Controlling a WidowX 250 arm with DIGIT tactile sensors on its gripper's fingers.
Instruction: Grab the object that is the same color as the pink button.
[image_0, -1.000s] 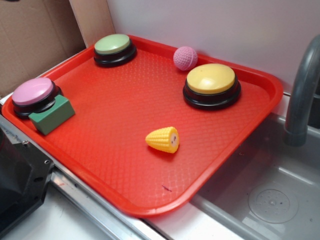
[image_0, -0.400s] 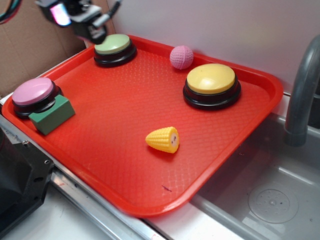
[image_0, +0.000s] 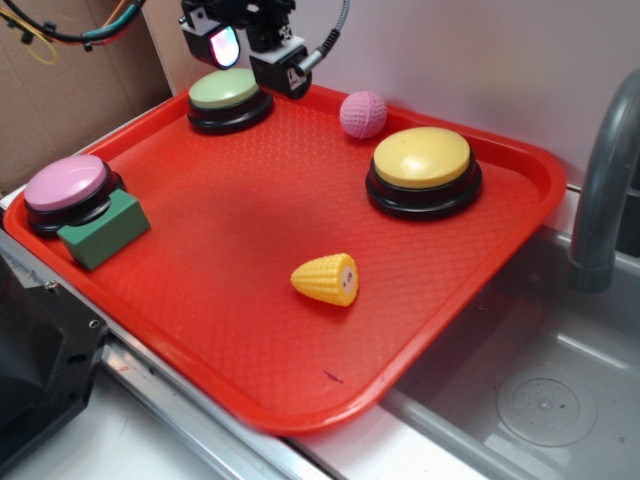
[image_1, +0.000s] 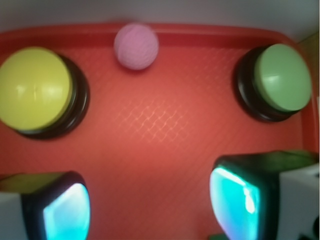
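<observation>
The small pink ball (image_0: 363, 114) lies at the back edge of the red tray (image_0: 250, 320), between the green-topped and yellow-topped buttons; the wrist view shows it far ahead (image_1: 136, 46). At the tray's left side sits the pink button (image_0: 67, 187), touching a green block. My gripper (image_0: 255, 45) hovers above the back left of the tray, close to the green-topped button (image_0: 229, 97) and left of the ball. Its glowing cyan pads (image_1: 234, 195) stand wide apart over bare tray, with nothing between them.
A yellow-topped button (image_0: 422, 169) stands at the back right, a green block (image_0: 104, 229) at the left, and a yellow toy corn piece (image_0: 327, 279) mid-tray. A grey sink (image_0: 530, 390) with a faucet (image_0: 600, 190) lies to the right. A wall rises behind the tray.
My gripper entered from the upper left and has moved right, now over the tray's back left near the green-topped button. The ball shifted slightly left early on.
</observation>
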